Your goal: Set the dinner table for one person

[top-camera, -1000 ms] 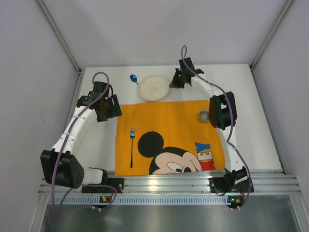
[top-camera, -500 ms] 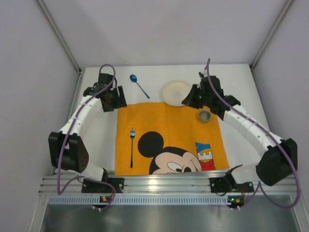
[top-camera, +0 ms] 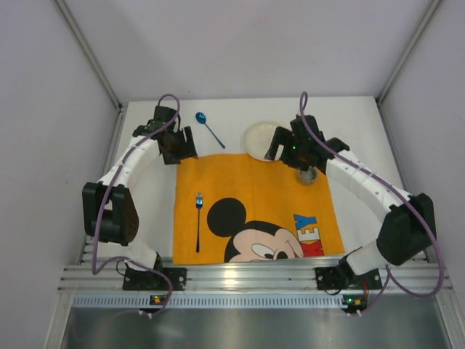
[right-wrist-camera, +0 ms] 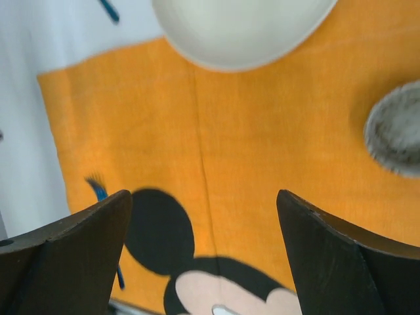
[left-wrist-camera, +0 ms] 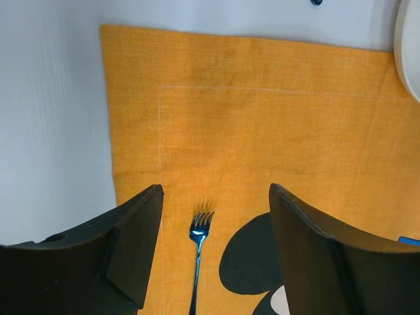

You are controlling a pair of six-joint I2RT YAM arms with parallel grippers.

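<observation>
1. The left gripper (left-wrist-camera: pixel 214 193): its jaws stand apart with nothing between them. Both dark fingers (left-wrist-camera: pixel 131 249) hang over the left side of the mat described in item 4.
2. The right gripper (right-wrist-camera: pixel 203 197): its jaws are likewise spread wide and empty, poised over the same mat.
3. The dinner table (top-camera: pixel 363 131), a wide, flat, matte white rectangular top, lies beneath both pairs of jaws and carries every item. Bare white surface shows to the left of the left jaws.
4. The orange cloth (left-wrist-camera: pixel 262 118), a rectangular woven mat printed with a Mickey Mouse head, lies flat on the dinner table directly below both open gaps.
5. The blue fork (left-wrist-camera: pixel 197 262), slim and metallic, rests on the orange cloth inside the gap of the left jaws. Its tines point away from the wrist, and it lies nearer the left finger.
6. The blue spoon (top-camera: pixel 209 129), metallic with an oval bowl, lies on the bare table beyond the cloth's far edge. In the top view it sits between the two grippers, closer to the left one.
7. The cream plate (right-wrist-camera: pixel 243 26), round and shallow, lies ahead of the right jaws in line with their gap. Its near rim overlaps the cloth's far edge.
8. The grey cup (right-wrist-camera: pixel 397 131), small, round and blurred, stands on the cloth ahead of the right jaws and to their right.
</observation>
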